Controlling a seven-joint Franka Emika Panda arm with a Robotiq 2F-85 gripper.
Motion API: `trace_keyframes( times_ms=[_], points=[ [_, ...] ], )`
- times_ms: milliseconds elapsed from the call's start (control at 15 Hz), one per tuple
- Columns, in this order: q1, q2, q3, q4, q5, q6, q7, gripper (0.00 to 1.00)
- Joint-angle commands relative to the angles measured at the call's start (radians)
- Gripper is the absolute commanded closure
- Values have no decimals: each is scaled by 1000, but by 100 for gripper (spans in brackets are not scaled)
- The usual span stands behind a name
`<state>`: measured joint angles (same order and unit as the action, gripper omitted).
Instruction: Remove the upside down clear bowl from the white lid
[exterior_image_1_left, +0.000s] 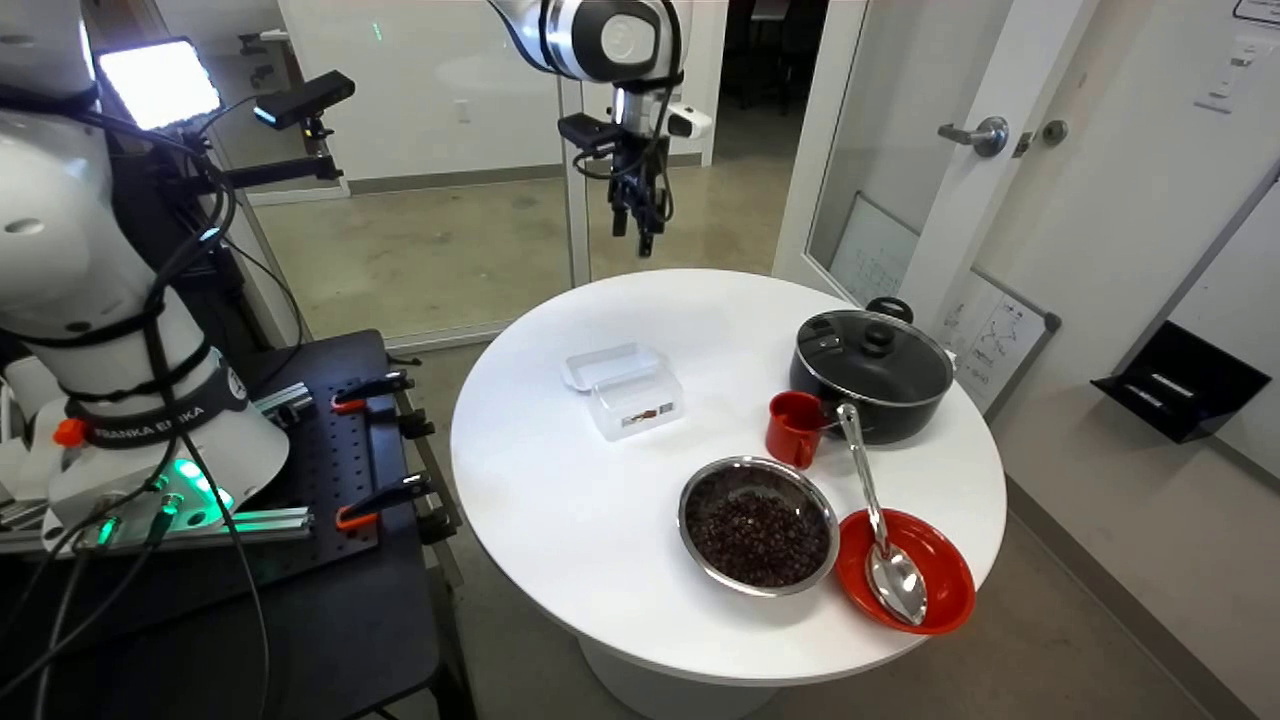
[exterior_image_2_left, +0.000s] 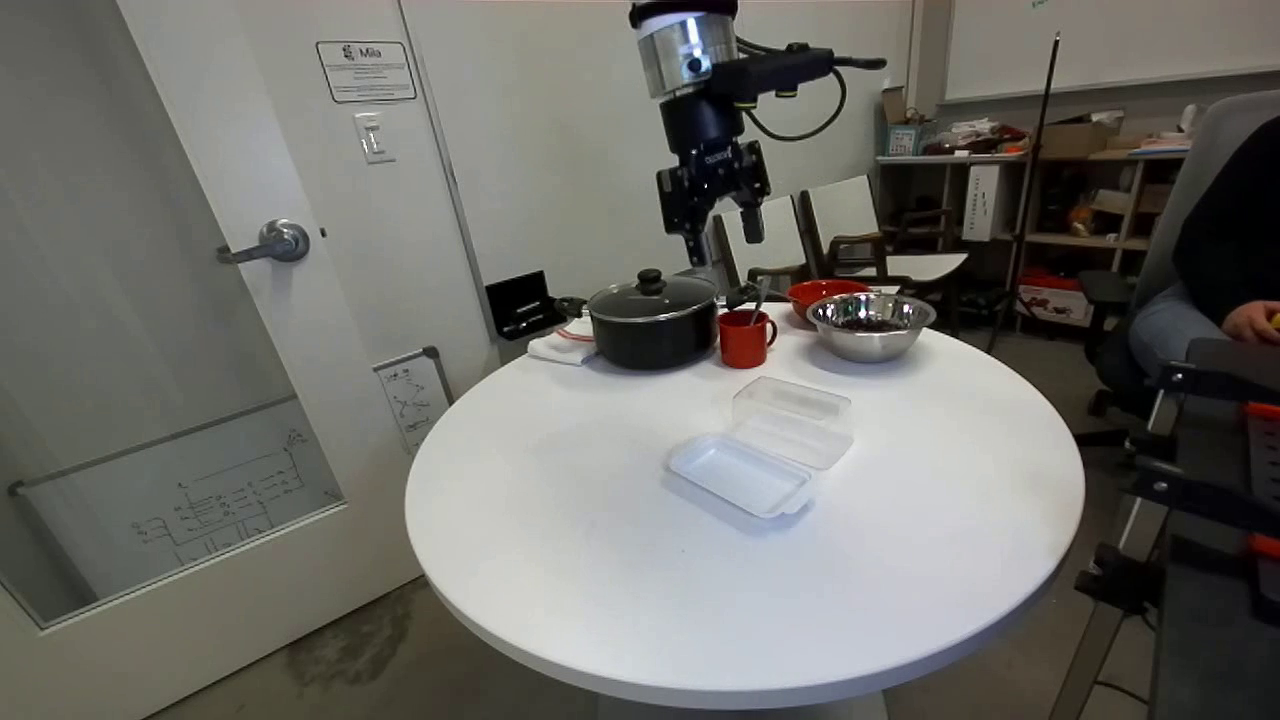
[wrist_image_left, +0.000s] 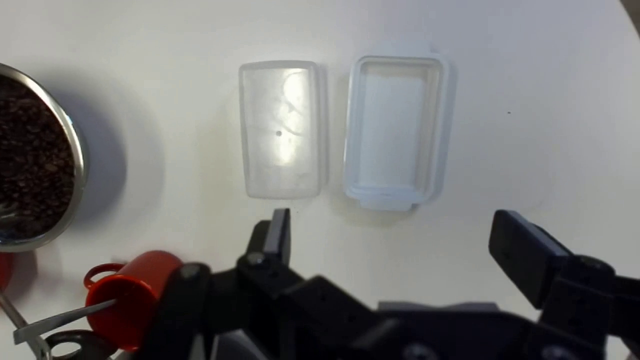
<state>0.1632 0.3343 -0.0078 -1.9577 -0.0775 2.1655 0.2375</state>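
I'm watching empty jaws hovering, spread wide; in the wrist view, the upside-down clear bowl (wrist_image_left: 281, 131) is lying at their ten-thirty, long axis running twelve to six, just beside the white lid (wrist_image_left: 396, 131) on the worktop (wrist_image_left: 530, 155).

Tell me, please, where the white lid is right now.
In the wrist view, the white lid lies right of centre on the white table, just right of the clear bowl.

Only getting part of the metal bowl (wrist_image_left: 78, 160) in wrist view tbh, cropped left. Can't see the whole cup (wrist_image_left: 150, 272) behind the gripper (wrist_image_left: 395, 237).
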Motion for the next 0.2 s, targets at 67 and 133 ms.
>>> trace_keyframes(
  times_ms=[67,133],
  points=[
    [-14,-11,19,0,-4,-2,4,0],
    [-15,-8,19,0,-5,-2,4,0]
  ],
)
